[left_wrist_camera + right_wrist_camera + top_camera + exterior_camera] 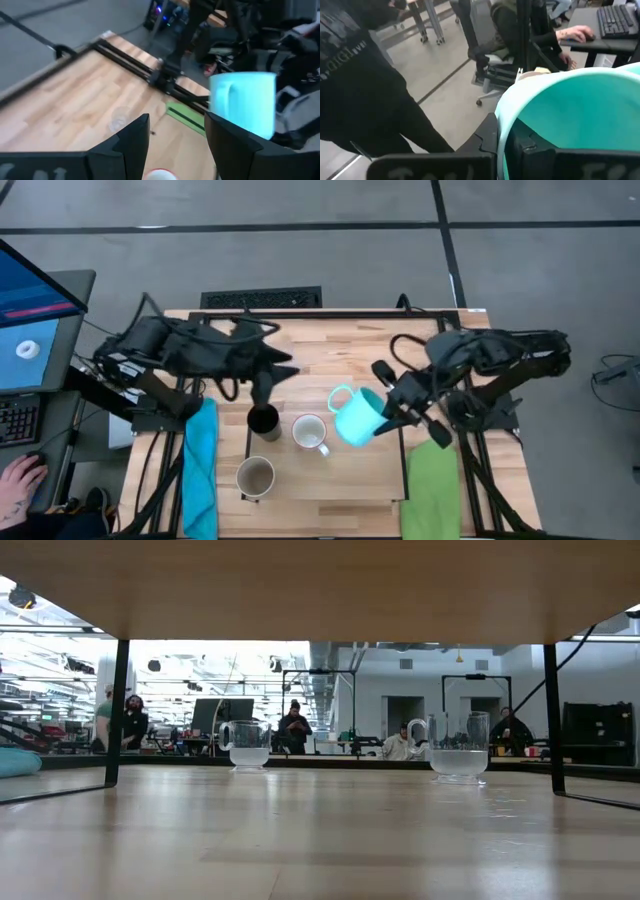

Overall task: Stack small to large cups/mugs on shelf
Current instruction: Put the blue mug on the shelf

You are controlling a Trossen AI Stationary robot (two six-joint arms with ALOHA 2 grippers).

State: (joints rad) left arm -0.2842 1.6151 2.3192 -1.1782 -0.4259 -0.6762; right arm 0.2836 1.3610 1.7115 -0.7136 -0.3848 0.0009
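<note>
While the left gripper stands open well above the black tumbler on the light-wood shelf, a beige-tan mug sits nearer the shelf's front edge. Right of the tumbler is the white handled mug. Further right, the right gripper is closed on the tilted bright blue handled mug.

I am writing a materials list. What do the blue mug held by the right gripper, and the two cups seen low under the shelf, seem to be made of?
The blue mug, clamped at its rim by the right gripper, looks like plastic or glazed ceramic: opaque, even colour, smooth. I cannot tell which. The two cups look like clear glass: the room shows through them.
</note>
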